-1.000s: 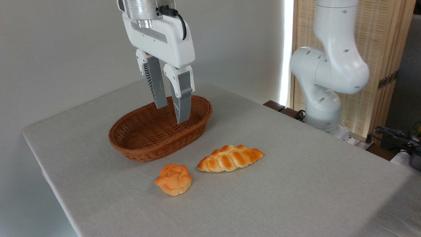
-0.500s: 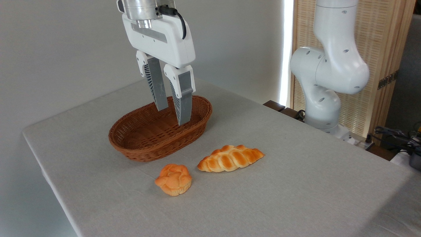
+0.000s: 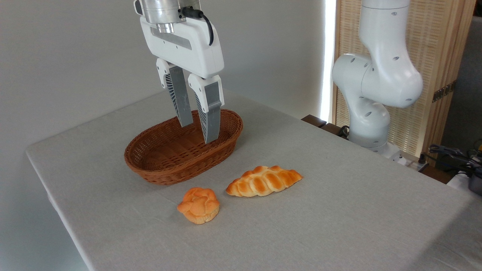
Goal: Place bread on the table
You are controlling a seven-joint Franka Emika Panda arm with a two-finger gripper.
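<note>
The bread point(image 3: 264, 181), a single braided golden loaf, is laid flat on the counter point(image 3: 339, 226), to the right of and nearer than the basket point(image 3: 150, 165) and clear of it. One smaller round knotted bun point(image 3: 199, 205) is seen just left of and nearer than the loaf, not touching it. One brown oval wicker basket is set toward the far left, with nothing seen inside. One hand point(image 3: 197, 132) is hung above the right end of the basket, pointed downward with a slight tilt; its two grey fingers point(image 3: 180, 101) are held wide apart and nothing is gripped between them. The arm's white base point(image 3: 371, 124) is mounted beyond the far right edge. The counter is covered with a plain light-grey cloth. A pale wall is seen behind, and a slatted wooden screen point(image 3: 425, 56) at the right.
</note>
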